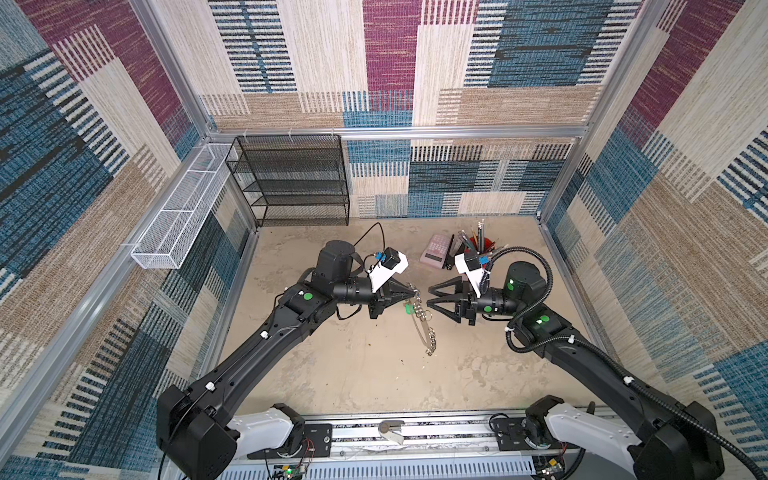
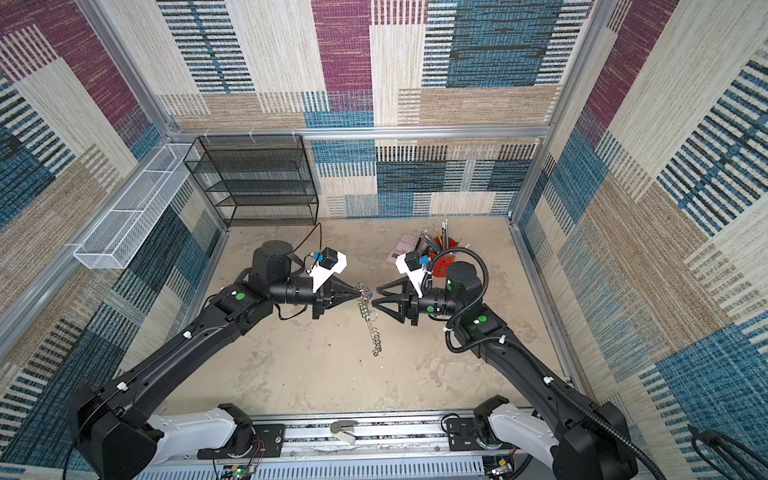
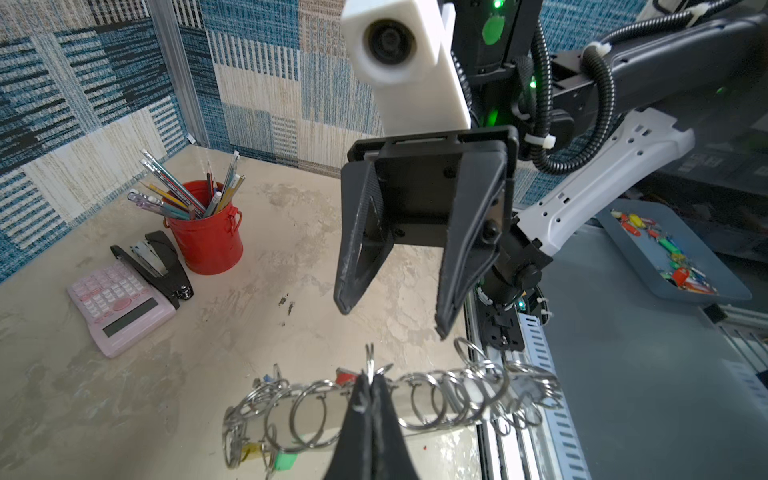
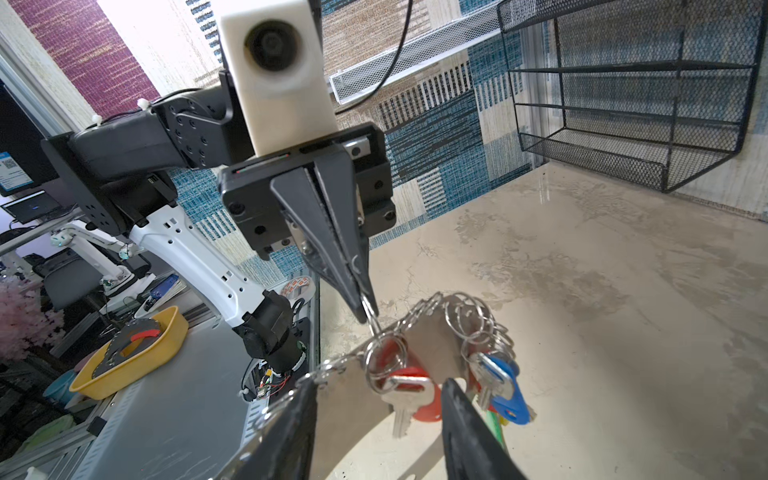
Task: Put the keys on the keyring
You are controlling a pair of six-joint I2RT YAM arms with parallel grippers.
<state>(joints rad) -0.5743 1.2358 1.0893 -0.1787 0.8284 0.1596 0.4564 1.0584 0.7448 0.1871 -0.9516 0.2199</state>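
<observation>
The left hand (image 4: 366, 313) is pinching shut on one split ring of the keyring (image 1: 424, 328), which is dangling over the bench (image 1: 353, 374). The right hand (image 1: 429, 296) is hovering part-open and empty just beside it. The red-tagged key (image 4: 409, 395) and blue-tagged key (image 4: 503, 386) are hanging on rings (a green tag (image 3: 286, 460) too). Many rings are looking bare, so more threading seems left. Whether the red one is sitting fully threaded is hard to make out.

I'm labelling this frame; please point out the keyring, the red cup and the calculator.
keyring (image 4: 432, 345): right wrist view, on its flat grey band.
red cup (image 3: 208, 245): left wrist view, on its side wall.
calculator (image 3: 114, 291): left wrist view, on its keypad.
</observation>
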